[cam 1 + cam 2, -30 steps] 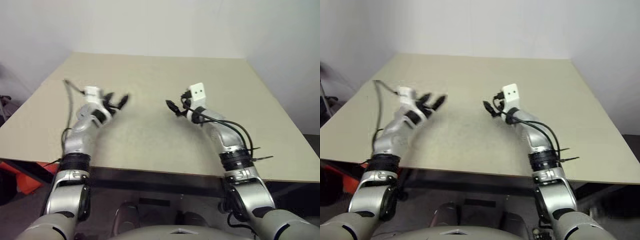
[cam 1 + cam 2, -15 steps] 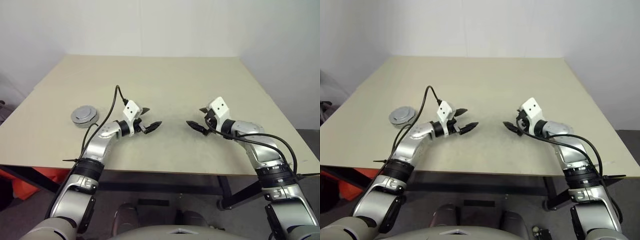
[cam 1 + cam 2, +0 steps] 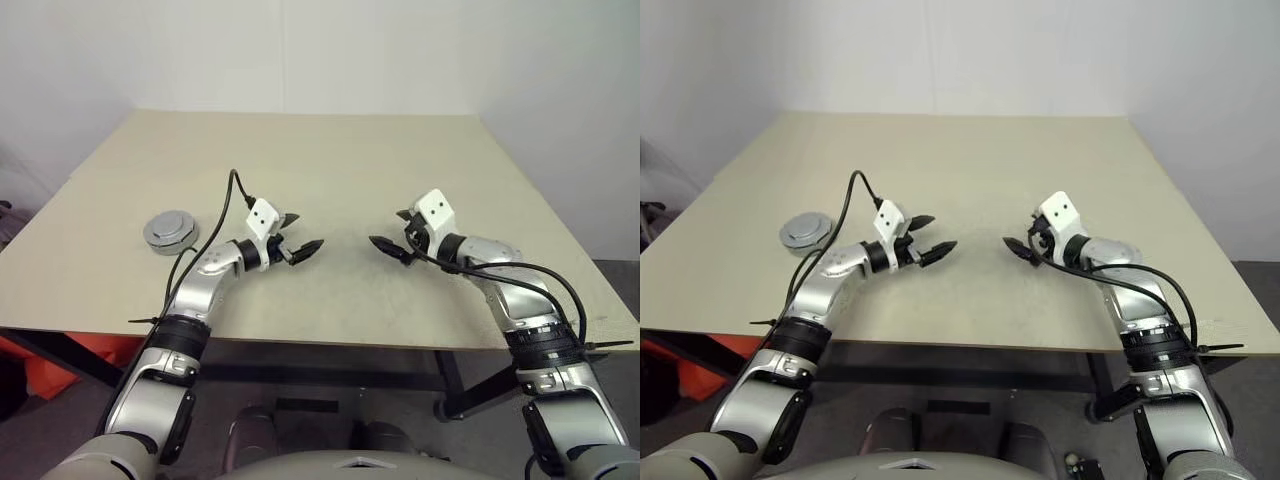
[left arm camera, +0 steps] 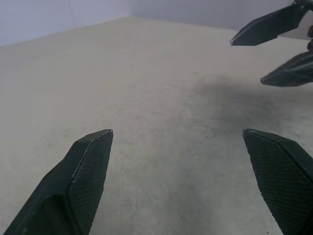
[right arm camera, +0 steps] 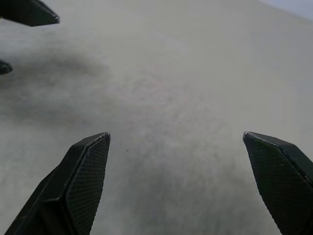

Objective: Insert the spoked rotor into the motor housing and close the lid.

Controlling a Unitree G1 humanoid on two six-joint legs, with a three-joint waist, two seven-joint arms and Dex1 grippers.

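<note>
A round light-grey metal piece (image 3: 168, 230) lies flat on the beige table (image 3: 330, 160), toward its left side and nearer the front edge than the back. It has a wider base with a raised hub on top, which fits the lid seated over a housing, though from here I cannot tell what lies beneath it (the rotor may be inside; I cannot see it). It sits well apart from both arms, just left of the cable looping off the left wrist.

The left claw (image 3: 300, 236) hovers over the middle of the table with its two black fingers spread and nothing between them, pointing right. The right claw (image 3: 389, 235) faces it from the right, likewise spread and empty, tips aimed left. A bare strip of table separates the two sets of tips. In the left wrist view the opposite claw's fingertips (image 4: 271, 24) show above the tabletop.

Compared with a second ago, both arms have moved and turned, while the camera has barely moved; since half a second ago little has changed, the right claw sitting only slightly nearer the centre.
</note>
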